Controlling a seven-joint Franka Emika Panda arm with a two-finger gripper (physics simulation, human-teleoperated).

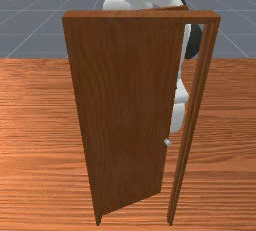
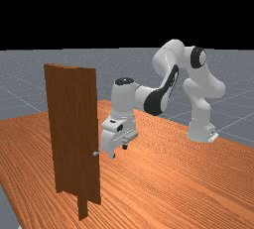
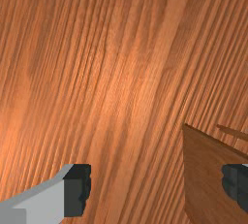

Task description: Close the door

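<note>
In the far view, my gripper [image 2: 119,151] stands open beside the door [image 2: 74,129], on the side toward the arm's base and close to the small grey knob [image 2: 95,153]. The front view has the brown door [image 1: 125,110] ajar, its knob edge swung back toward the arm from the frame [image 1: 140,18]. The knob [image 1: 167,142] pokes out at that edge, and part of my gripper [image 1: 177,118] appears behind it; the door hides the rest. Seen from the wrist, the gripper [image 3: 157,186] has its fingers wide apart, one overlapping the door [image 3: 206,179]. Contact cannot be told.
The frame's right post [image 1: 191,125] rises beside a gap at the door's free edge in the front view. Wood-grained table [image 2: 163,178] stretches from the door to the arm's base in the far view. Below the hand lies table surface [image 3: 116,82].
</note>
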